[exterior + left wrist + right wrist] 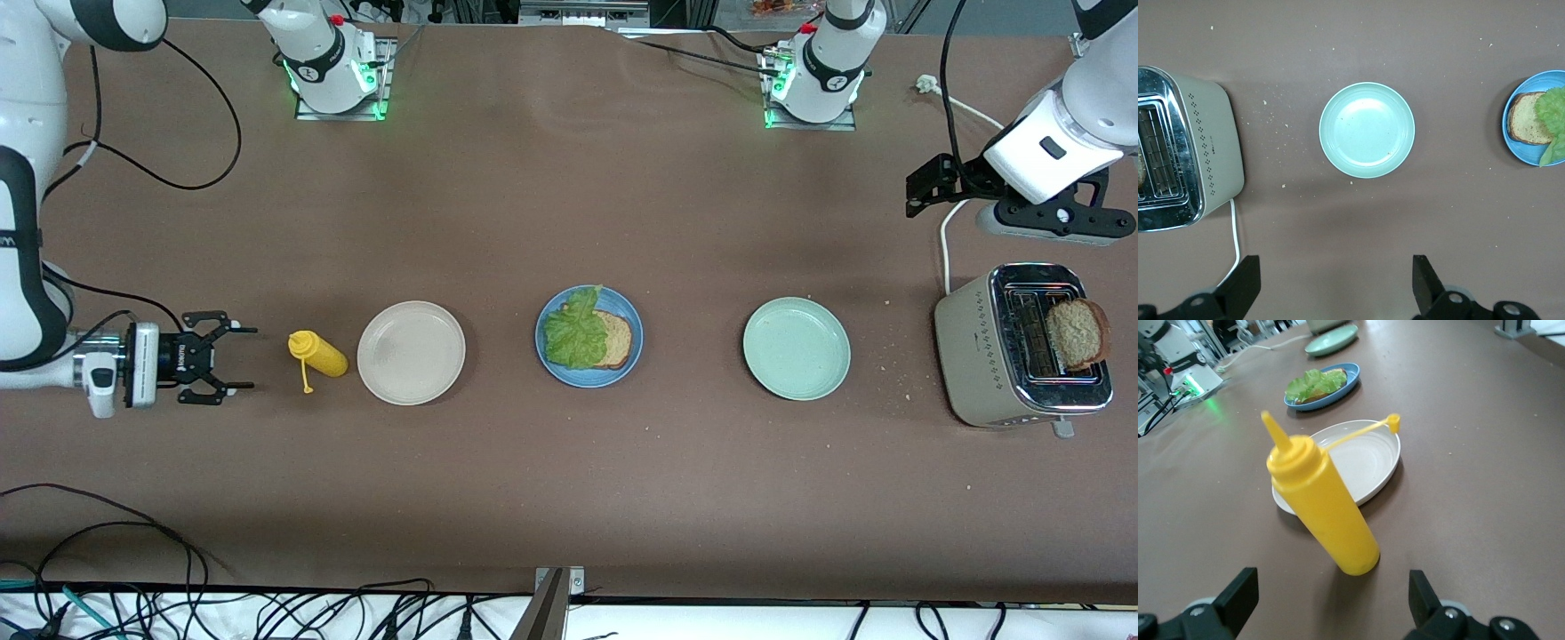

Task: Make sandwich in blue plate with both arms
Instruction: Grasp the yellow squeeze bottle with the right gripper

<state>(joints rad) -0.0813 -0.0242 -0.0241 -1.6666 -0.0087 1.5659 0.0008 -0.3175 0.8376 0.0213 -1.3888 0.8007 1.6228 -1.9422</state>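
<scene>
Honestly, half built so far. Toaster [996,356] at the left arm's end of the tabletop [569,498], second bread slice [1077,332] poking up from a slot. Blue plate [548,354] mid-table between beige plate [411,353] and mint plate [796,348], holding one slice [619,340] under lettuce [576,331]. Bread likely light, soft, crumbly, so best pinched gently across the crust. Left claw [1331,283] spread apart, up over bare tabletop near toaster. Right claw [233,357] also apart, low just beside yellow bottle [320,353].
</scene>
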